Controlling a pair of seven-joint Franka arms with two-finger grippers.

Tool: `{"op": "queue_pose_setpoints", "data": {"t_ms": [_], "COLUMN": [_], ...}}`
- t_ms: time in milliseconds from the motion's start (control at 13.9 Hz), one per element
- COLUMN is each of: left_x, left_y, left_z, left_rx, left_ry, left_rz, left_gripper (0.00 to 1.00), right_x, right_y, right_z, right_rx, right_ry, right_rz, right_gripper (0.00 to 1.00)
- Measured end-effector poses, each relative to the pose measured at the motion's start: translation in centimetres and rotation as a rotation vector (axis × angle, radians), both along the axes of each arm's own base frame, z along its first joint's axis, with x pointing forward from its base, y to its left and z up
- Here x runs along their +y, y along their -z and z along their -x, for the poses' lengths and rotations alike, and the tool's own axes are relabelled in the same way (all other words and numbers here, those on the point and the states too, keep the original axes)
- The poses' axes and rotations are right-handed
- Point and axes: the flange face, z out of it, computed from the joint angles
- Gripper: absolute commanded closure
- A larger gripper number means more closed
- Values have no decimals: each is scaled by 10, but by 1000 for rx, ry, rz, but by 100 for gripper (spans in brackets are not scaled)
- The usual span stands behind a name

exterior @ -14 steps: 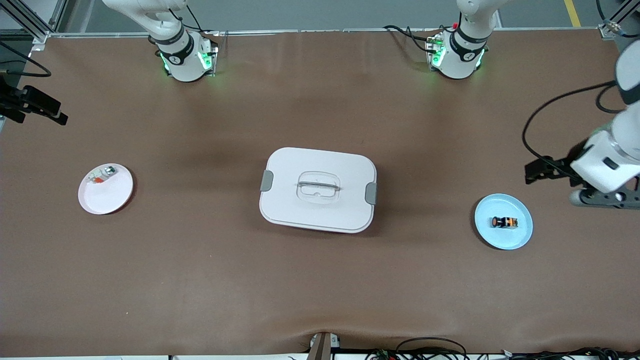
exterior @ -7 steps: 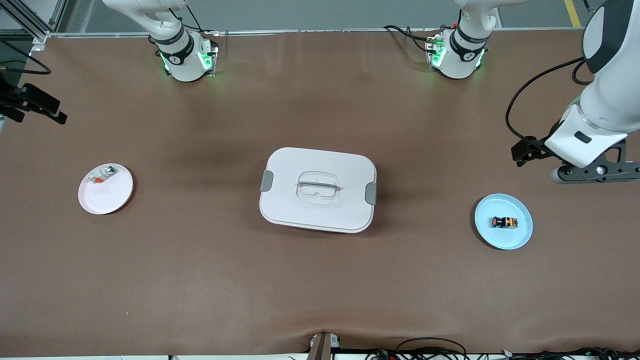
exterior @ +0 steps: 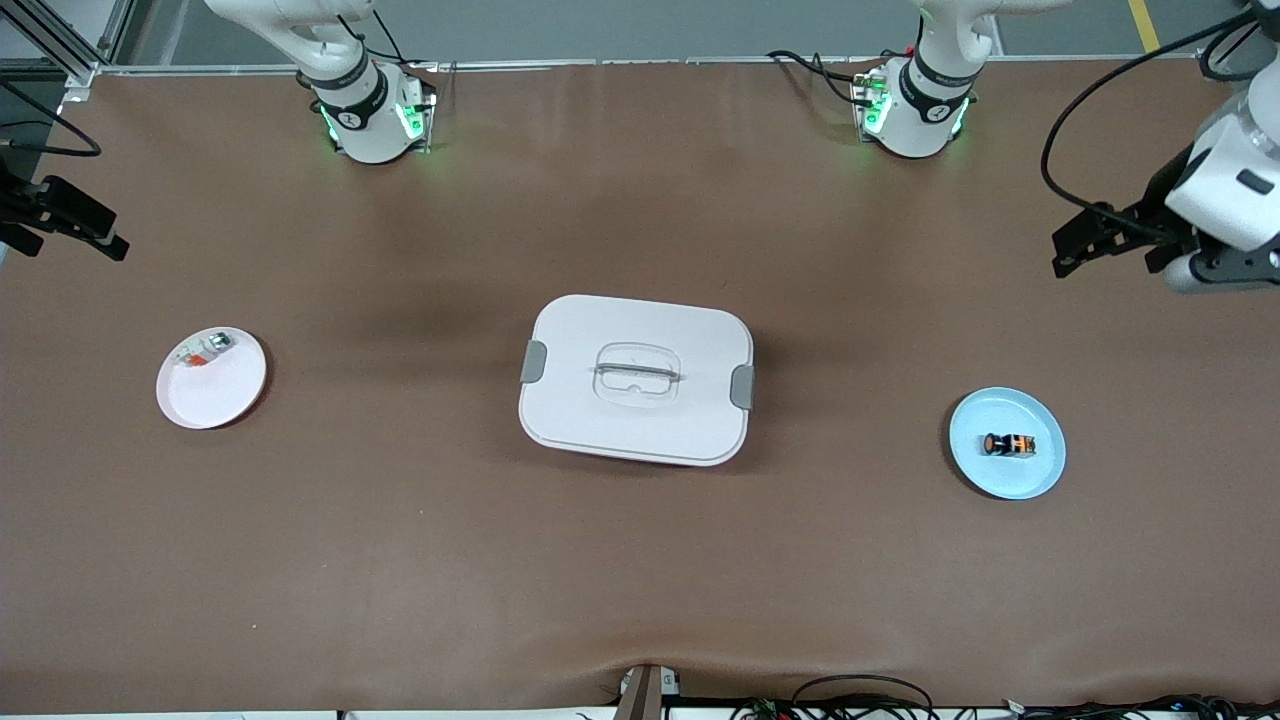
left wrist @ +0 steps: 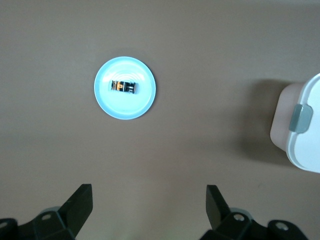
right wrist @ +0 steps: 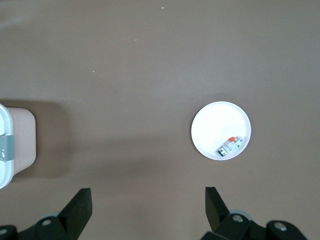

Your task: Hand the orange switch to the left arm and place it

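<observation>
The orange switch (exterior: 1008, 444) lies on its side on a light blue plate (exterior: 1040, 470) toward the left arm's end of the table; it also shows in the left wrist view (left wrist: 123, 86). My left gripper (exterior: 1225, 272) hangs open and empty over bare table, off to the side of that plate (left wrist: 107, 105); its jaws (left wrist: 148, 192) stand wide apart. The white box (exterior: 636, 378) sits mid-table. My right gripper (right wrist: 148, 195) is open and empty over bare table between the box (right wrist: 12, 145) and a white plate (right wrist: 215, 120).
The white plate (exterior: 225, 395) toward the right arm's end holds a silvery-white part with a red-orange bit (exterior: 203, 350), which the right wrist view (right wrist: 230, 146) also shows. Only a black piece of the right wrist (exterior: 65, 222) shows in the front view. The box's corner (left wrist: 300, 125) shows in the left wrist view.
My left gripper has moved away from the blue plate, toward the robots' bases. The right arm's wrist has shifted slightly. The switch, plates and box have not moved.
</observation>
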Motion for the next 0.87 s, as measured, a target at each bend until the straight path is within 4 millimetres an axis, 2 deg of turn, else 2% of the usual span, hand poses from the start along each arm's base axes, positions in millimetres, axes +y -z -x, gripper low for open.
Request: {"op": "queue_pose_setpoints", "data": {"t_ms": [361, 866], "left_x": [-8, 4], "left_y": [-1, -12], "left_z": [21, 22], "left_rx": [0, -22], "left_ry": [29, 38], "left_rz": [-4, -1], "left_gripper": [0, 0], "right_x": [-1, 0], "right_y": [0, 0], "right_z": [1, 1], "right_rx": [-3, -5], "right_ry": [-1, -4], "right_rz": [7, 9], "right_gripper": [0, 0]}}
